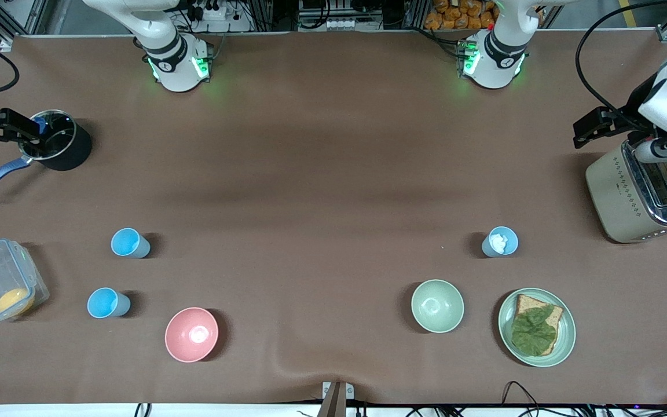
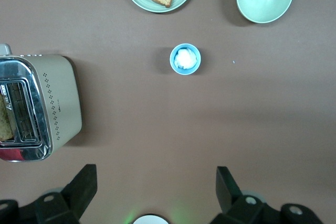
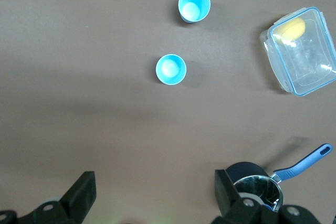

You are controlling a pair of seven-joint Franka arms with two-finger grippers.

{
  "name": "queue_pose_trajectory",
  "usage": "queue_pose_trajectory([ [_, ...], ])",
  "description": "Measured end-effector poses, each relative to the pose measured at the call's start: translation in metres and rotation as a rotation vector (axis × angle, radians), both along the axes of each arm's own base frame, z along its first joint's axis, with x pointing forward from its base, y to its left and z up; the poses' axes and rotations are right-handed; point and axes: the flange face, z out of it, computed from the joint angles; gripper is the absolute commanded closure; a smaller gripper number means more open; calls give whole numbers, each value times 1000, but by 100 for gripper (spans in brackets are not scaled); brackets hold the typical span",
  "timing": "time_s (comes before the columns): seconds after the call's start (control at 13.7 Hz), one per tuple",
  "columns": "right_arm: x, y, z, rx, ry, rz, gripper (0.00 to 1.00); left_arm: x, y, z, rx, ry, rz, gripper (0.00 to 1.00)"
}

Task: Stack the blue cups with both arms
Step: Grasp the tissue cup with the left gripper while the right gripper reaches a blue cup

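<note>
Three light-blue cups stand upright and apart on the brown table. Two are toward the right arm's end: one (image 1: 130, 242) (image 3: 171, 69) and one nearer the front camera (image 1: 107, 303) (image 3: 194, 4). The third (image 1: 500, 241) (image 2: 185, 59), toward the left arm's end, has something white inside. My right gripper (image 1: 3, 128) (image 3: 155, 190) hangs high beside the pot, open and empty. My left gripper (image 1: 594, 128) (image 2: 156, 187) hangs high beside the toaster, open and empty.
A pink bowl (image 1: 191, 334) and a clear lidded container (image 1: 0, 280) lie near the two cups. A dark pot with a blue handle (image 1: 55, 142) stands farther back. A pale-green bowl (image 1: 437, 306), a plate with bread and lettuce (image 1: 565, 341) and a toaster (image 1: 640, 194) are toward the left arm's end.
</note>
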Motion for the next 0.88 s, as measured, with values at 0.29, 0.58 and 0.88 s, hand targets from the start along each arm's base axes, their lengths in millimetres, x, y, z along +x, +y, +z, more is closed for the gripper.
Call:
queue_pose_trajectory([
  [0.29,0,-3,0,0,0,-5,0,-2,5,-2,2,6,9,0],
  [0.58,-1,-10,0,0,1,-19,0,31,11,-57,-6,18,21,0],
  [0.88,5,-20,-22,1,49,-36,0,69,12,-171,-25,-26,21,0],
])
